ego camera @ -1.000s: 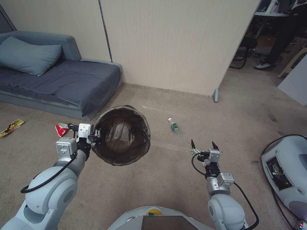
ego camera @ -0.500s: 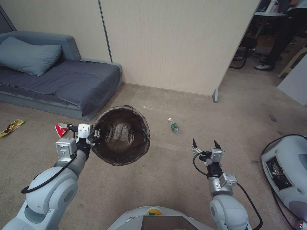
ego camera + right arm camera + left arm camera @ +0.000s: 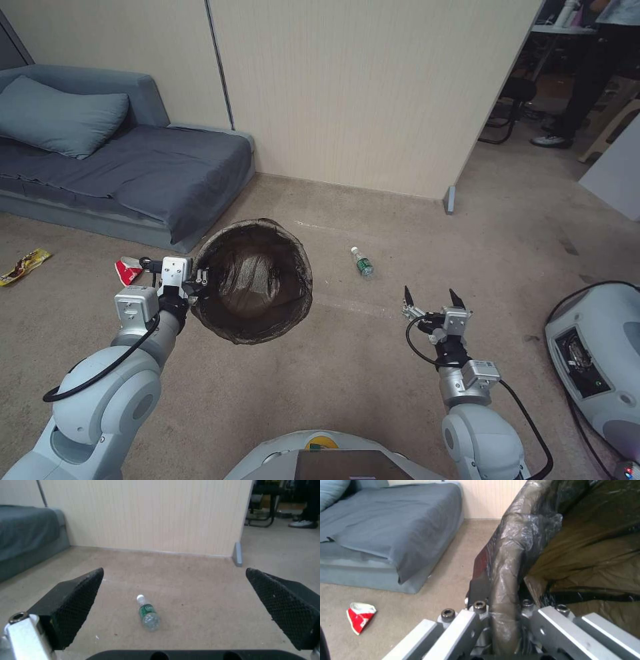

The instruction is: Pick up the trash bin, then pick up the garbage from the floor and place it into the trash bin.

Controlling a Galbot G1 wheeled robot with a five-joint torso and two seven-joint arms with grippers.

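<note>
**Three cameras, one patch of carpet**

The head camera looks down from above at both arms. The left wrist camera sits tight against the trash bin (image 3: pixel 506 562) rim, facing the sofa (image 3: pixel 386 530). The right wrist camera rides low, facing the wall; it shares the bottle (image 3: pixel 147 612) with the head view.

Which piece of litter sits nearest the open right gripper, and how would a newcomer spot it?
Start at the pale panelled wall and come down onto the carpet before it. Between the trash bin held by the left gripper and the right gripper lies the plastic bottle, on its side. Unlike the crumpled red paper cup by the sofa, it is clear, white-capped and green-labelled.
</note>
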